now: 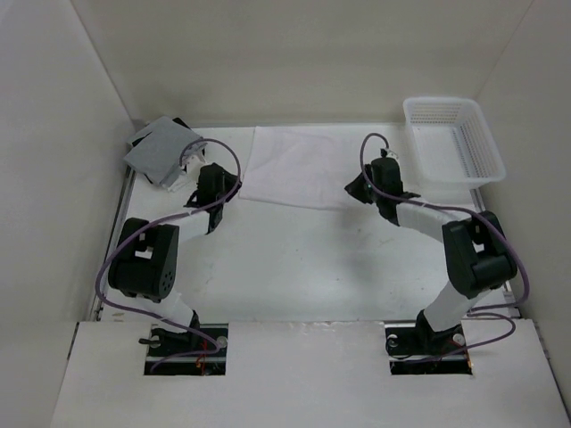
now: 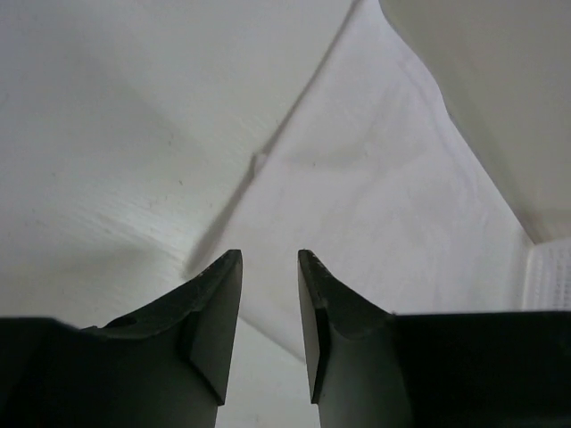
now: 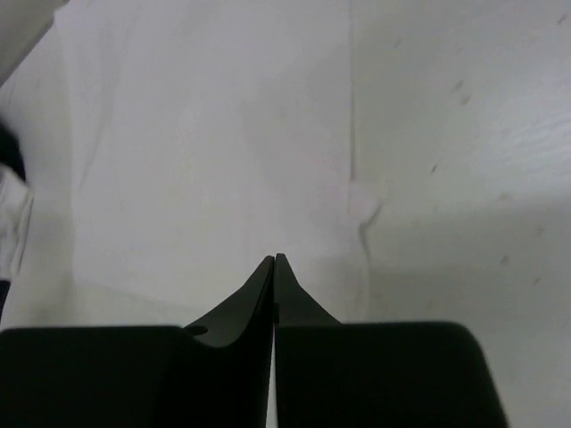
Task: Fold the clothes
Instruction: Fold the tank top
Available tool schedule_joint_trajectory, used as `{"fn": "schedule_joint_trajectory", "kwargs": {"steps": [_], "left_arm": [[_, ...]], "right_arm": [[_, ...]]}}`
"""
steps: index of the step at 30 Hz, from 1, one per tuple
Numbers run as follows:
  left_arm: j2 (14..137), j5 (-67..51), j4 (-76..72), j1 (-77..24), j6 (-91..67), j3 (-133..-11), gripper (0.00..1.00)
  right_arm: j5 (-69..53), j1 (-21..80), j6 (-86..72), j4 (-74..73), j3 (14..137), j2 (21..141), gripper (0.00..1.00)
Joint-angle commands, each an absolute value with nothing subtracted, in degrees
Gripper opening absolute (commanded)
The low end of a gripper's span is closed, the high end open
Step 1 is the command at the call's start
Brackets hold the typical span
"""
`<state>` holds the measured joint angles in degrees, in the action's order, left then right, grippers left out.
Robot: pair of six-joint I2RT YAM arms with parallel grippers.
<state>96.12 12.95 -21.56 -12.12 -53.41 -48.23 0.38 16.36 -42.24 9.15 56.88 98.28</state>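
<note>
Spread flat on the white table, thin soft plain white garment lies just ahead of both claws. Left gripper: fingers apart, nothing between them, garment's near corner under the tips. Right gripper: fingers pressed together, empty, tips over the garment's other near corner.

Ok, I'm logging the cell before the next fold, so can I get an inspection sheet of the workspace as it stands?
Surface: white table, matte, no spills seen.
Job's things: white garment lying flat at the far middle, held by neither arm.
Clutter: grey-and-white folded stack far left; white mesh basket far right.
Grippers: left end effector open over the garment's edge; right end effector shut over the garment.
Cables: purple cables loop along both arms, no snag seen.
Surroundings: white walls on three sides.
</note>
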Motion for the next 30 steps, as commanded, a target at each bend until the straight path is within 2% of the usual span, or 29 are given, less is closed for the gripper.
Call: {"fn": "schedule_joint_trajectory", "kwargs": {"steps": [1, 3, 5, 8, 16, 24, 30], "left_arm": [[93.0, 10.7, -27.1, -12.3, -55.1, -41.7, 0.31], [93.8, 8.8, -27.9, -11.6, -56.1, -40.1, 0.36], [95.6, 6.3, -29.0, -11.5, -56.2, -40.2, 0.38], [98.2, 3.5, -28.8, -11.3, -57.3, -41.2, 0.38], [105.1, 3.2, -30.1, -10.5, -59.7, -44.7, 0.35], [106.8, 3.8, -30.3, -10.3, -61.0, -46.0, 0.08], [106.4, 4.6, -30.8, -10.1, -62.0, -45.4, 0.03]], "right_arm": [[0.4, 18.8, -43.3, 18.8, 48.8, 92.5, 0.04], [1.0, 19.3, -43.5, 21.0, 44.8, 90.9, 0.15], [0.5, 19.3, -44.6, 22.9, 42.4, 90.7, 0.28], [0.2, 19.3, -45.4, 24.7, 40.4, 91.1, 0.36], [0.1, 19.3, -47.6, 27.3, 39.0, 93.7, 0.41], [0.8, 18.8, -50.1, 27.2, 37.8, 94.7, 0.43], [1.0, 18.5, -51.9, 27.2, 38.8, 97.6, 0.45]]}}
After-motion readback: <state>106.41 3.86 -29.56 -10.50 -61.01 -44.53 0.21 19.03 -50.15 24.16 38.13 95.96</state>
